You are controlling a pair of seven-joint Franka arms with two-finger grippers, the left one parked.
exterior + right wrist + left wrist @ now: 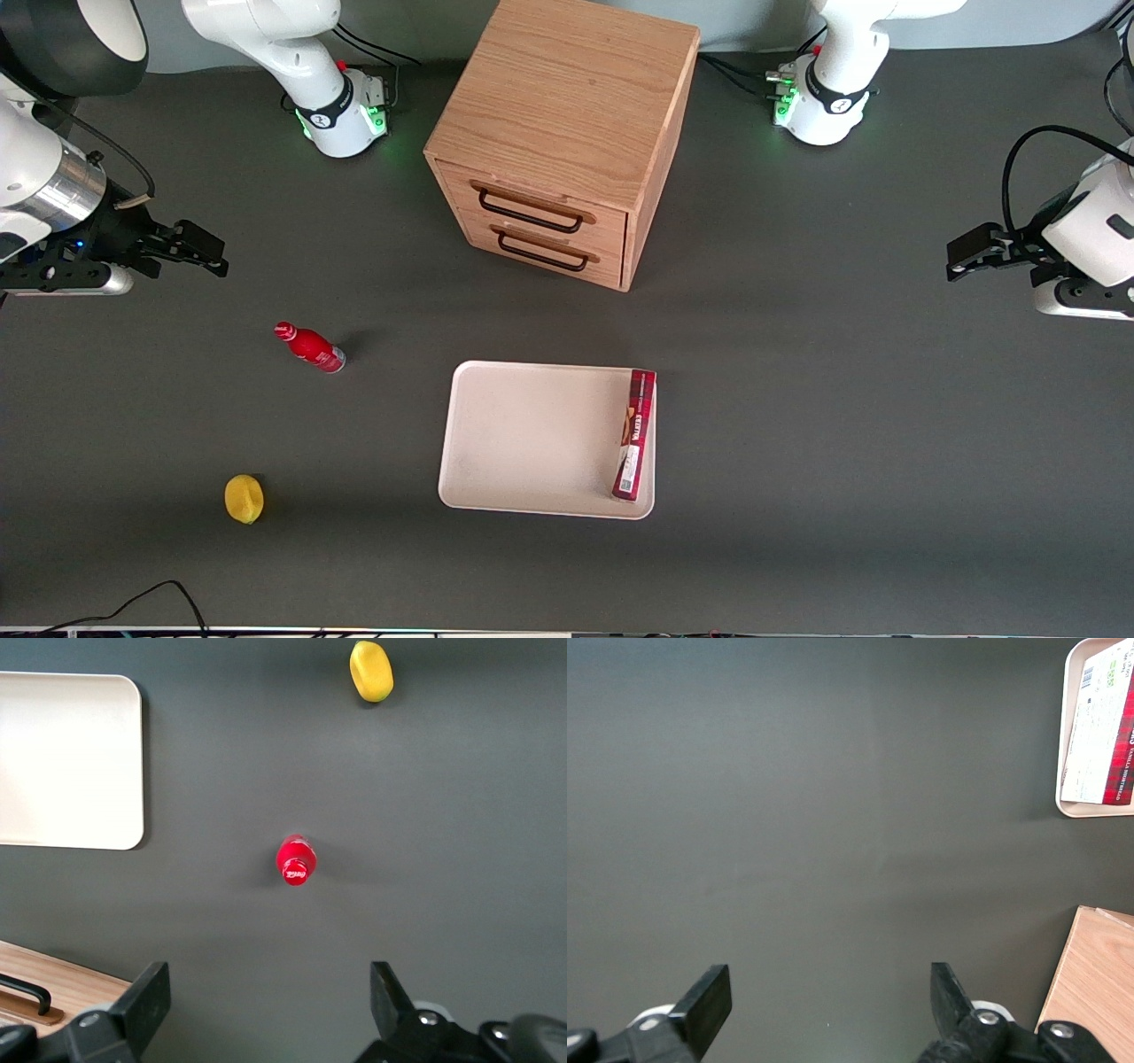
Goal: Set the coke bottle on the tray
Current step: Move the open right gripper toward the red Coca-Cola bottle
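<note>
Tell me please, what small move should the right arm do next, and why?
Probably bring the gripper down over the coke bottle, fingers kept open. The gripper hangs open and empty above the table, apart from the bottle, which stands upright on the dark table, not yet on the tray. In the wrist view the bottle's red cap shows between the fingers, so a descent seems enough.

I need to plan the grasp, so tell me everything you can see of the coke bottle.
The coke bottle is small, glossy red, with a red cap bearing white lettering, a narrow neck and a silvery base. It stands upright on the dark table, touching nothing else. It is off the tray, toward the working arm's end, and farther from the front camera than the lemon. The gripper is open, above the table and clear of the bottle.
</note>
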